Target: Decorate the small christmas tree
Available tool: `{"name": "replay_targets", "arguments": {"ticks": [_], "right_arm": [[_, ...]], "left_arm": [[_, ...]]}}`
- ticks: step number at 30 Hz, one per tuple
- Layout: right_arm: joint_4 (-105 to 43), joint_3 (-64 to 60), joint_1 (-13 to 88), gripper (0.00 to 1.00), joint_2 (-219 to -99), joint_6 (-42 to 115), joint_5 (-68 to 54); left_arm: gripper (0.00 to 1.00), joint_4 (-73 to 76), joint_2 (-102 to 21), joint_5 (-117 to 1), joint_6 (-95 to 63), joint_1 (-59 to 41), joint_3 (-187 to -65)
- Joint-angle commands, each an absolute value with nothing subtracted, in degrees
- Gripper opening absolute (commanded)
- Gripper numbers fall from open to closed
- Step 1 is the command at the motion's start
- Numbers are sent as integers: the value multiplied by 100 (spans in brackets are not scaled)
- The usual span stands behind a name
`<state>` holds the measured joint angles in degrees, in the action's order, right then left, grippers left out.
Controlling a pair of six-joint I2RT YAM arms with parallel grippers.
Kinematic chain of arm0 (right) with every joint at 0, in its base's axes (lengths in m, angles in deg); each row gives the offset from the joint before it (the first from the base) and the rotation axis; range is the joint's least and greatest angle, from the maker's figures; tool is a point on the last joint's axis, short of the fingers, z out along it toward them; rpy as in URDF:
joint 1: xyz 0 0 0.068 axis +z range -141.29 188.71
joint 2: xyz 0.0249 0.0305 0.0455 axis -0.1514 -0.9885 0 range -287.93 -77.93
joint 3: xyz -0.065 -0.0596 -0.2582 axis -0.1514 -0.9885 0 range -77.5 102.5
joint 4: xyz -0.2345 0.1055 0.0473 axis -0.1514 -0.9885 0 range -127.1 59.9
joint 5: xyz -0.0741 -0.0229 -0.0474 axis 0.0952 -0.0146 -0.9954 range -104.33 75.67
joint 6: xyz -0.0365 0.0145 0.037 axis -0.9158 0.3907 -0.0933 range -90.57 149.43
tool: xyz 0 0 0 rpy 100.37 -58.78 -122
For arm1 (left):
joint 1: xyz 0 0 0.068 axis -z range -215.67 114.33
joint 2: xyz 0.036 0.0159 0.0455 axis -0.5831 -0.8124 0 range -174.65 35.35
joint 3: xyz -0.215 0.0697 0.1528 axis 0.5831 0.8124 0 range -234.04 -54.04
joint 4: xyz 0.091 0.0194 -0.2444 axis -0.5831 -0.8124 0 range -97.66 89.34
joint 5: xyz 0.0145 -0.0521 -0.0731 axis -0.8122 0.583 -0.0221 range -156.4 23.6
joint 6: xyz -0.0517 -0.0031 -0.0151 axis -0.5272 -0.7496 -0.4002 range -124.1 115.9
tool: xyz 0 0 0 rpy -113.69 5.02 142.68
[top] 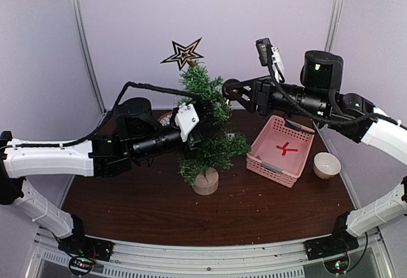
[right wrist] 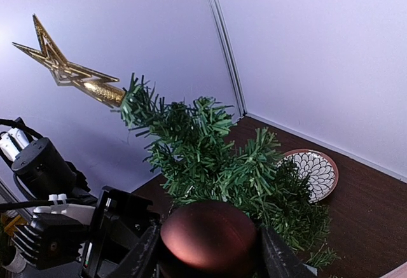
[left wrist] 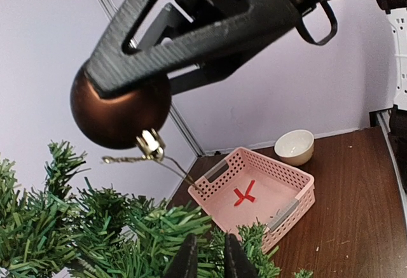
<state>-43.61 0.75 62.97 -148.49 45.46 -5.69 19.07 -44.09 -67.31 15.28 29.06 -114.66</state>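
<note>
Dark brown worktop (top: 127,195) w/ pale walls behind; the small christmas tree (top: 213,151) stands upright at its centre. Gold star (top: 182,53) is already on top. I see no other decoration on the branches, so most is left to do. Right end effector (right wrist: 210,259) clamps a brown ball (right wrist: 208,227) just beside the upper branches, not yet hung. Left end effector (left wrist: 208,259) is among the needles, fingers nearly together; whether it pinches a branch, I cannot tell.
</note>
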Motion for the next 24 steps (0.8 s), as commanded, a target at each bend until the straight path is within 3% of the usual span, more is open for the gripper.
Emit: {"name": "replay_targets", "arguments": {"ticks": [1, 24], "right_arm": [[-4272, 259, 6338, 34, -14769, 4472, -695], [-3654, 371, 6338, 33, -15279, 4675, -636]], "left_arm": [[15, 1796, -4342, -6847, 1647, 2945, -11563], [14, 1912, -4156, -6865, 1574, 2946, -11381]]}}
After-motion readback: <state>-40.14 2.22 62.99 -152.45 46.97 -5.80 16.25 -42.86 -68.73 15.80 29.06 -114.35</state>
